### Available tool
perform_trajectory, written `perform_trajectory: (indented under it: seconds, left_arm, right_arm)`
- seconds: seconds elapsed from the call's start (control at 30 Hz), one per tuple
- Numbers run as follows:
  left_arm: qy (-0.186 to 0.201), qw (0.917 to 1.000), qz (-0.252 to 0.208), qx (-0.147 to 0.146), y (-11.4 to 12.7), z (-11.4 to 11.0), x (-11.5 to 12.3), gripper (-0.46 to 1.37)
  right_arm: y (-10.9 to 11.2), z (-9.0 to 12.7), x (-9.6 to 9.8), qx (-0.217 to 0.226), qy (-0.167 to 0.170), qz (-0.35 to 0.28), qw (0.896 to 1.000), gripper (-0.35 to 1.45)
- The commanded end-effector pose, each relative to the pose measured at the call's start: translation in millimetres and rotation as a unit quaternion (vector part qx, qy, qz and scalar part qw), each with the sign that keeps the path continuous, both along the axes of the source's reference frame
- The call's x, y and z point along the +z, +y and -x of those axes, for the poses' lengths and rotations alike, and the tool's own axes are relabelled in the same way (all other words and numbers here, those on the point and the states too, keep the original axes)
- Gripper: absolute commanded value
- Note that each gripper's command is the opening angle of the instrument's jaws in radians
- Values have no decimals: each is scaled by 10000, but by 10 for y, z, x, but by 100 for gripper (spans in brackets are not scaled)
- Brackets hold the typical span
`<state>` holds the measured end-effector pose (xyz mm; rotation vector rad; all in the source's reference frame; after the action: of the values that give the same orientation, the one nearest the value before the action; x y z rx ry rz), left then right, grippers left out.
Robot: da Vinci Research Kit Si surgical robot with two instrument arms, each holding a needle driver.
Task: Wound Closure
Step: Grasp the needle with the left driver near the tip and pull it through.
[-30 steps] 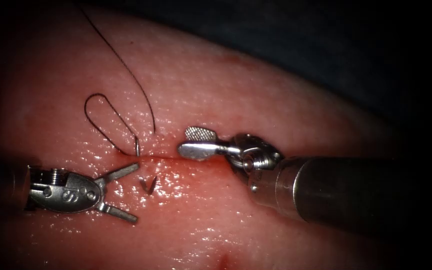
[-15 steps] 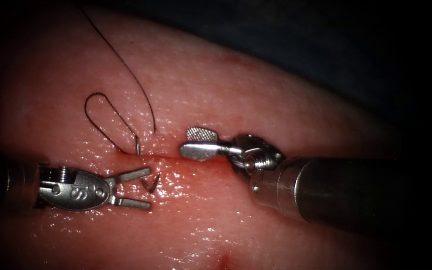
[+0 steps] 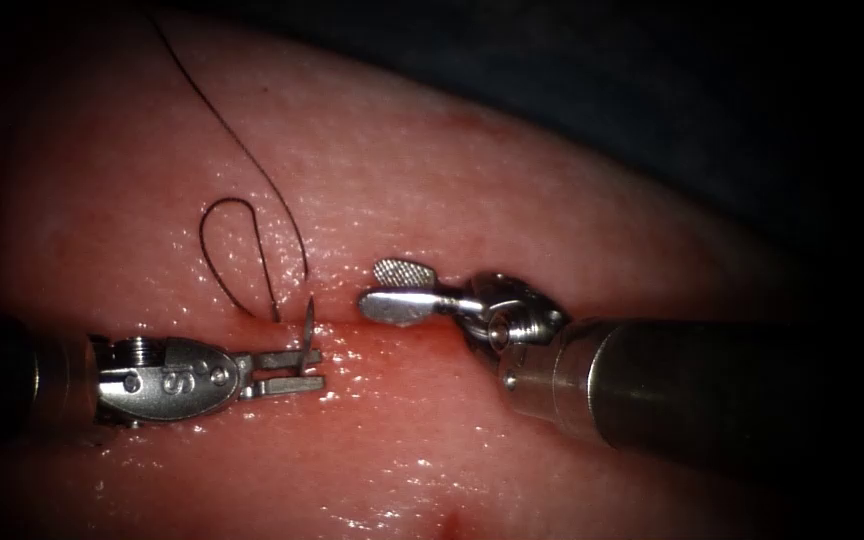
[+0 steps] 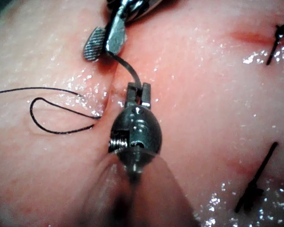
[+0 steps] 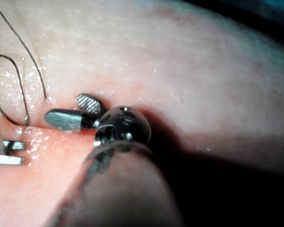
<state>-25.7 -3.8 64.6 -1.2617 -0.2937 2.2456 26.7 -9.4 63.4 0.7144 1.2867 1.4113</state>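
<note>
My left tool [image 3: 320, 368] lies on the near side of the cut [image 3: 352, 318], jaws shut on the curved needle [image 3: 307, 320] well back from its tip. The needle stands up from the jaws across the cut line, and its lower part is hidden, so I cannot tell if it is still in the tissue [image 3: 512, 200]. In the left wrist view the needle [image 4: 125, 68] arcs from the left tool [image 4: 139, 94] toward the other tool's jaw. Black thread [image 3: 252, 160] forms a loop [image 3: 227, 240] on the far side. My right tool [image 3: 372, 285] [image 5: 62, 109] rests open at the cut, holding nothing.
Red fluid [image 3: 392, 345] wets the tissue along the cut. Two tied black stitches [image 4: 279, 40] [image 4: 255, 182] sit on the tissue away from the tools. Beyond the tissue's far edge lies a dark background [image 3: 652, 80]. The right tool's thick shaft [image 3: 672, 385] covers the cut's right part.
My left tool slid right and closed its jaws on the needle's body, and the needle now stands higher. The thread loop narrowed and shifted right. The right tool stayed put.
</note>
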Motion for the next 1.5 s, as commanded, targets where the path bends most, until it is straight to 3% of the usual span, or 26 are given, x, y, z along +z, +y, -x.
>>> perform_trajectory:
  seconds: [0.03,0.17,0.3,0.5,0.73,1.1,1.27,1.5]
  left_arm:
    - [-130,9999,-55,80,0,-1,-2,-35]
    - [-501,9981,-325,-137,3,-5,-5,-35]
    - [-974,9899,-940,-430,5,-8,-10,-35]
    - [-1691,9655,-1910,-528,6,-6,-20,-35]
    - [-2117,9480,-2319,-527,9,-8,-25,-35]
    - [-2388,9305,-2718,-575,23,-23,-57,-35]
    - [-2550,9268,-2694,-586,30,-25,-74,-35]
    - [-2744,9451,-1752,-293,42,-28,-103,-35]
  right_arm:
    - [0,0,0,0,-3,-2,10000,74]
    - [0,0,0,0,-3,-2,10000,72]
    - [-1,0,-1,0,-3,-3,10000,70]
    - [-1,-1,-1,5,-6,-2,10000,68]
    - [-1,-1,-1,5,-6,-2,10000,68]
    - [-2,-4,0,18,-13,3,10000,63]
    - [-2,-4,0,27,-5,-22,10000,62]
    - [-2,-4,0,27,-5,-22,10000,61]
